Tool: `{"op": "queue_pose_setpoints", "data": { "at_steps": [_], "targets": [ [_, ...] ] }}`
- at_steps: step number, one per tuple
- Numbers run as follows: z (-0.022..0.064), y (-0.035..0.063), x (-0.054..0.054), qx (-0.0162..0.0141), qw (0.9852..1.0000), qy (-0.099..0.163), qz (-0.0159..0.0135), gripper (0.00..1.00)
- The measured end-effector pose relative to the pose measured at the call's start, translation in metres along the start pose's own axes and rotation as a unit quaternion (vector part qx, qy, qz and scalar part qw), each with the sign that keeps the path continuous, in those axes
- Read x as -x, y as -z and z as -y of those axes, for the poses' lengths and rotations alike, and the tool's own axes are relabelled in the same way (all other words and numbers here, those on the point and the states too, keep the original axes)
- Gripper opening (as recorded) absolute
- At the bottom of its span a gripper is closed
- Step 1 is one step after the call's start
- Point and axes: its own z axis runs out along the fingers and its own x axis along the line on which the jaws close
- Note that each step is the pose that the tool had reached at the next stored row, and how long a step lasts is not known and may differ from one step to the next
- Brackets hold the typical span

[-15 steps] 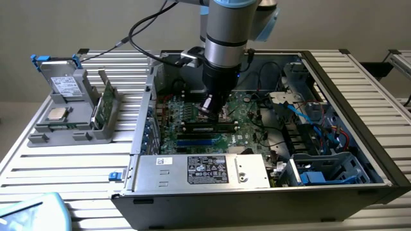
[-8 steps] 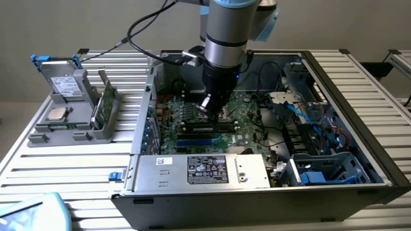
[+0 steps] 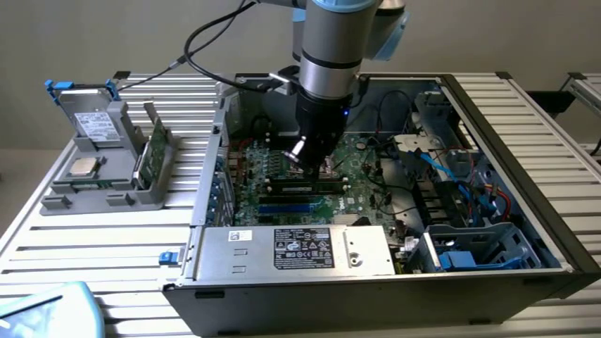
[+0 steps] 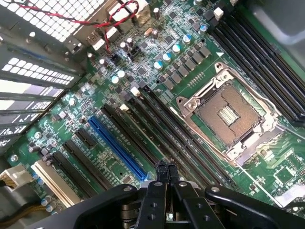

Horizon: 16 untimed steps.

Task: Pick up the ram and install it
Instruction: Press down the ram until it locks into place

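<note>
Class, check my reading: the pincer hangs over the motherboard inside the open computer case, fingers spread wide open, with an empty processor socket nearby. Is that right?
Not quite. The wrist view shows the pincer shut, fingertips together, not spread wide. The rest holds: it hangs over the motherboard inside the open computer case, near the empty processor socket.

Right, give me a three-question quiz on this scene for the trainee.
1. True or false: the gripper is shut above the motherboard.
2. The CPU socket is: A) empty, B) fitted with a fan, C) covered by a cable.
3. Fill in: one long slot among the black ones is coloured ___.
Key: 1 true; 2 A; 3 blue.
</note>
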Motion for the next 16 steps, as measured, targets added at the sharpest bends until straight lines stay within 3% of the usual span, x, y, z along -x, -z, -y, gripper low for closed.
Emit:
{"op": "queue_pose_setpoints", "data": {
  "at_steps": [9, 16],
  "targets": [
    [0.0000, 0.0000, 0.0000, 0.0034, 0.9983, -0.057, 0.0019, 0.11],
    [0.0000, 0.0000, 0.0000, 0.0062, 0.9946, -0.104, 0.0034, 0.11]
  ]
}}
